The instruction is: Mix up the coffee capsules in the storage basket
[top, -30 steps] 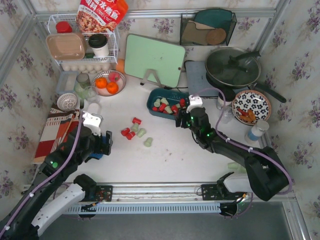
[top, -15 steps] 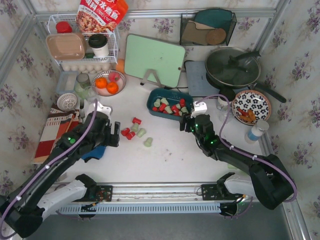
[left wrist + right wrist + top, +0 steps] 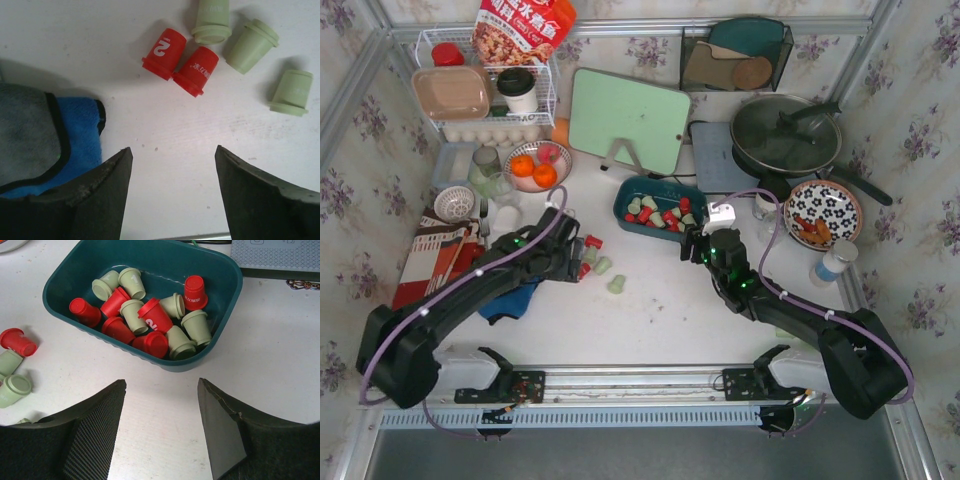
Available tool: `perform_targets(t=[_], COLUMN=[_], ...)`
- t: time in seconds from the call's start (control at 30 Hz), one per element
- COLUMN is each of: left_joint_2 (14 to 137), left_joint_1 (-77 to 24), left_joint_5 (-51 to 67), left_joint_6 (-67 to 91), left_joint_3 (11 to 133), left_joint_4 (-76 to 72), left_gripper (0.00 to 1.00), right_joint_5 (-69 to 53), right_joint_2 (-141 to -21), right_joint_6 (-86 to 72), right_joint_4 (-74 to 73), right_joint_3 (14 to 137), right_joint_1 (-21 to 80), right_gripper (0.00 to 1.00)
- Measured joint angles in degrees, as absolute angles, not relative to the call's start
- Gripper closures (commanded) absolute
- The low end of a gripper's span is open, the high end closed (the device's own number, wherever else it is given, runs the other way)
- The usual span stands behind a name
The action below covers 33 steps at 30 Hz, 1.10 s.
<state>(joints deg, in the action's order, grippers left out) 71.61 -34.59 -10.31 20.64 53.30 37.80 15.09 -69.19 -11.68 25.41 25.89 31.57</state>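
Your left gripper (image 3: 568, 262) has swung in from the left over the last second. It now hangs just short of the loose coffee capsules (image 3: 197, 70), which lie on the table (image 3: 660, 310) between the blue cloth (image 3: 80, 130) and the storage basket (image 3: 625, 205). Its jaws have been narrowing on the way but stand apart with nothing between them. Two red capsules lie just ahead and three pale green ones beyond. Your right gripper (image 3: 160, 385) has backed a little off the basket and waits facing its near wall, jaws apart and empty. Most capsules, red and green together, lie inside the basket. I judge the strays come next: collect them and drop them in, or the mix stays incomplete
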Motion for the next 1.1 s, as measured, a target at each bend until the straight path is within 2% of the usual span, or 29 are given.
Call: perform_targets(t=[0.2,0.37,0.57,1.1], left_joint_2=[82.8,91.7,99.9,105.9], left_joint_1=[-34.6,-34.5,-33.6,-30.4], left_joint_5=[-11.4,-12.6,-14.3,-13.2], left_joint_6=[19.3,16.5,14.3,13.4], left_joint_3=[57.1,63.7,70.5,72.2], left_joint_4=[35.0,34.3,35.3,38.0], left_gripper=[0.36,0.47,0.52,0.63], right_joint_5=[15.0,14.8,14.1,12.8], right_joint_2=[-69.2,-69.2,-69.6,-69.8], right_joint_6=[-11.7,-11.7,-11.7,-11.7], right_joint_4=[25.4,25.3,24.7,23.9], right_joint_3=[25.9,26.1,26.7,27.4], right_joint_1=[31.6,31.6,31.6,31.6], right_gripper=[0.33,0.33,0.33,0.33])
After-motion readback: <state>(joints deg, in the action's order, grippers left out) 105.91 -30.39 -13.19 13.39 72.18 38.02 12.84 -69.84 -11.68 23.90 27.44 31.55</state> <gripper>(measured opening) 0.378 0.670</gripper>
